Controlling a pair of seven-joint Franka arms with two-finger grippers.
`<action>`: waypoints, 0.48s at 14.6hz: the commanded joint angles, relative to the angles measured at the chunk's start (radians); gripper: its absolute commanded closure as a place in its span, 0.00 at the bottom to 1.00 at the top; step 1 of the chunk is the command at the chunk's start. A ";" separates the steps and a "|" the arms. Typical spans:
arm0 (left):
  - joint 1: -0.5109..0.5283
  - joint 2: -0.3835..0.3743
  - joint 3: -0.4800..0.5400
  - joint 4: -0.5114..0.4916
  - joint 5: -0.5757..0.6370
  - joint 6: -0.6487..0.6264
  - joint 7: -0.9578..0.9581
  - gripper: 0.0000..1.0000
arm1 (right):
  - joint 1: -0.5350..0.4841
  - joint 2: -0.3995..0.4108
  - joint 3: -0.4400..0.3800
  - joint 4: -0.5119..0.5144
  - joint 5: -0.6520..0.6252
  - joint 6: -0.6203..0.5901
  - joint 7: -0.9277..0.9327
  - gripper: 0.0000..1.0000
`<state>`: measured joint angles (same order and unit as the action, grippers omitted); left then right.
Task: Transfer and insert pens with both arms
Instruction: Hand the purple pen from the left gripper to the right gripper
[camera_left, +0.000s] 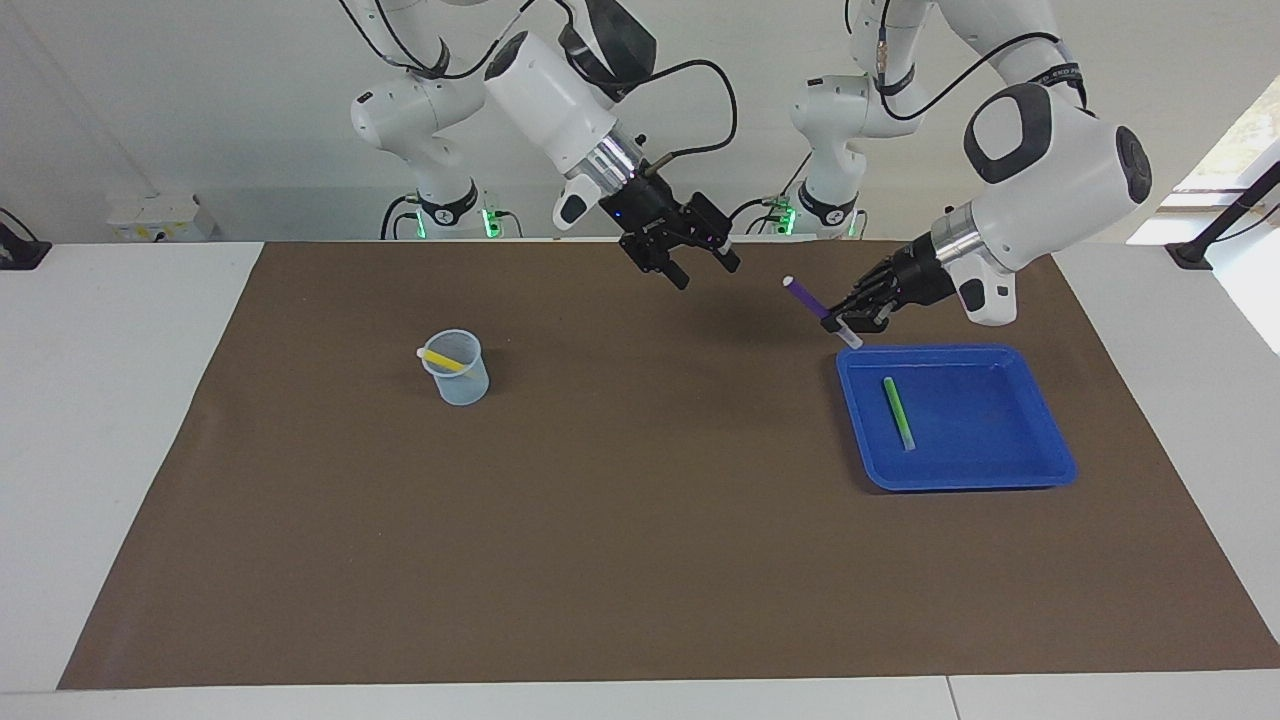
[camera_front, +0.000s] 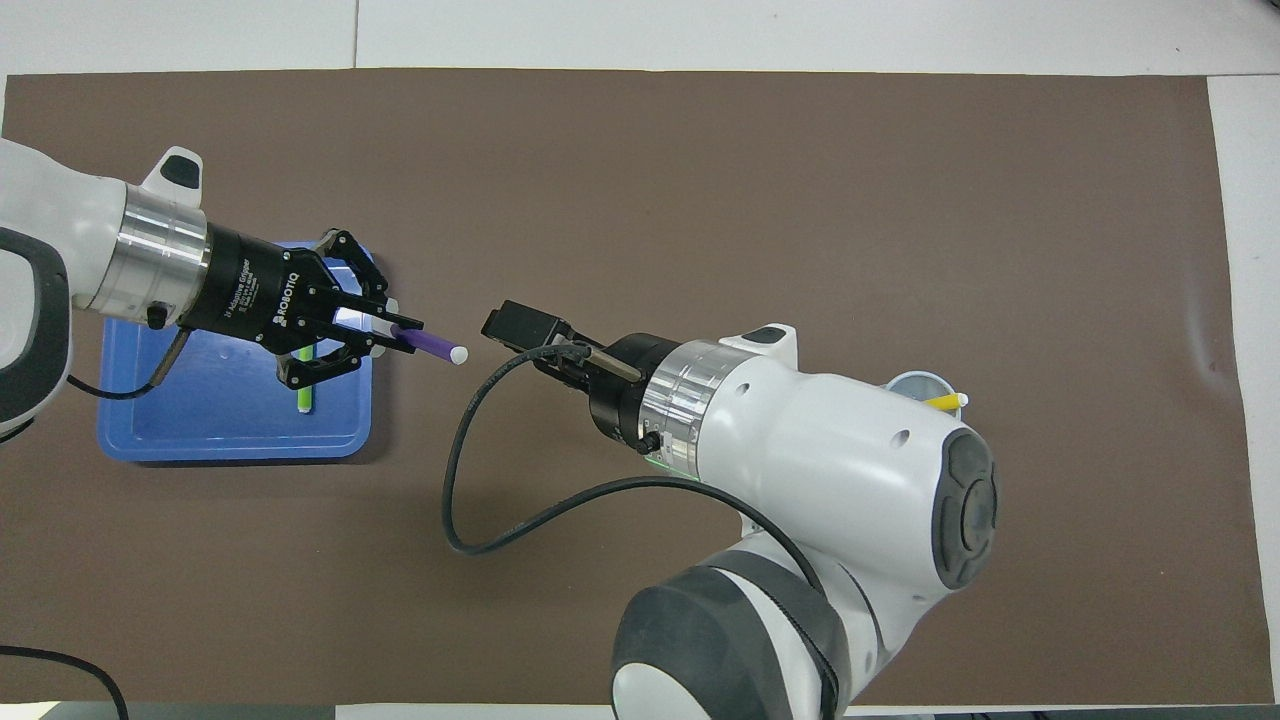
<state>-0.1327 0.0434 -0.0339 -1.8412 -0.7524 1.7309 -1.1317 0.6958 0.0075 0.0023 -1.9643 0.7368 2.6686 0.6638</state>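
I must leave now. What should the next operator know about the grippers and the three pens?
Left gripper: shut on the purple pen, over the blue tray's edge nearest mid-table.
Right gripper: open, over the brown mat mid-table, facing the purple pen.
Done: yellow pen is in the clear cup.
Left: hand over and insert the purple pen; green pen lies in the tray.

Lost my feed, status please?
Left pincer shut on thin purple pen, above blue tray's edge. Right pincer open, mid-mat. Gap between them clear.
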 joint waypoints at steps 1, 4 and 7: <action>-0.028 -0.062 0.009 -0.085 -0.085 0.055 -0.085 1.00 | 0.013 0.014 -0.002 0.015 0.021 0.016 0.003 0.00; -0.038 -0.068 0.009 -0.089 -0.108 0.062 -0.132 1.00 | 0.024 0.016 -0.002 0.016 0.006 0.016 -0.004 0.00; -0.056 -0.073 0.009 -0.090 -0.108 0.062 -0.132 1.00 | 0.027 0.016 -0.002 0.016 -0.031 0.017 -0.029 0.01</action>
<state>-0.1635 0.0044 -0.0343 -1.8913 -0.8434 1.7667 -1.2451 0.7181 0.0115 0.0026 -1.9623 0.7254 2.6737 0.6582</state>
